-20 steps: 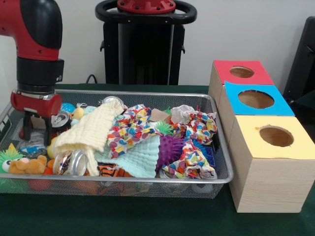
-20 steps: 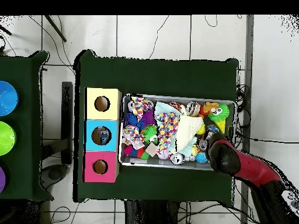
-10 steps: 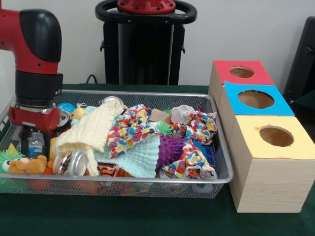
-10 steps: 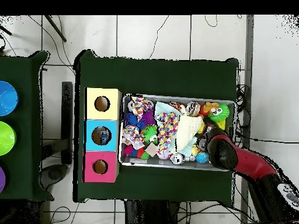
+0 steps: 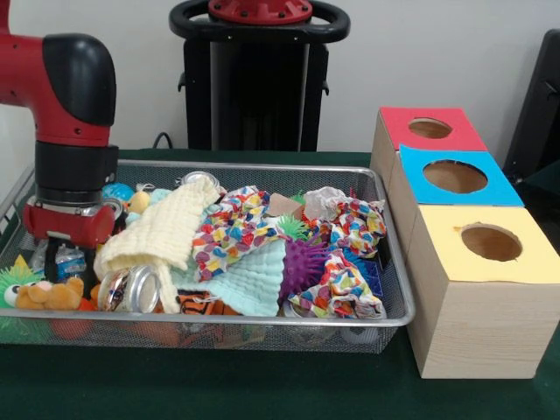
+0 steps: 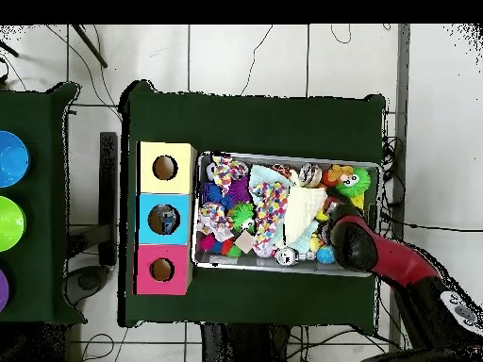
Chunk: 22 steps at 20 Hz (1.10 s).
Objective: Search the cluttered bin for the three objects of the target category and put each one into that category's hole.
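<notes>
The tool sits low in the left end of the wire bin, right at a small water bottle, but can't tell if it's actually gripping it or how wide it is. Next to it there's a cream cloth, a shiny can and an orange plush toy. The three boxes with red, blue and yellow holes stand on the green bench, just beside the bin's other end

Wire-mesh bin at centre-left, heaped with cloths, toys, cans. Three wooden boxes at right — tops red, blue, yellow — each with one round hole.
</notes>
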### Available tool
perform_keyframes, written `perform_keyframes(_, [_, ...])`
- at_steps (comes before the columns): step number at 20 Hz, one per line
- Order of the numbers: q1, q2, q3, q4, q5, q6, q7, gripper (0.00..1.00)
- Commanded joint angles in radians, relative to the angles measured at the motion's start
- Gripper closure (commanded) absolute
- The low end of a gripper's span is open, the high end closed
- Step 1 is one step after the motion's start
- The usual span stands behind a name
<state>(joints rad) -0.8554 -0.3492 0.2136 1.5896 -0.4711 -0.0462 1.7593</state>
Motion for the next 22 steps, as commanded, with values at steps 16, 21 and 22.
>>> perform_keyframes(16, [0.123, -0.177, -0.075, 0.113, -0.011, -0.012, 0.137, 0.0])
perform_keyframes(21, [0.143, -0.181, -0.093, 0.099, 0.0, -0.013, 0.141, 0.0])
perform_keyframes(22, [0.142, -0.178, -0.096, 0.102, -0.002, -0.021, 0.142, 0.0])
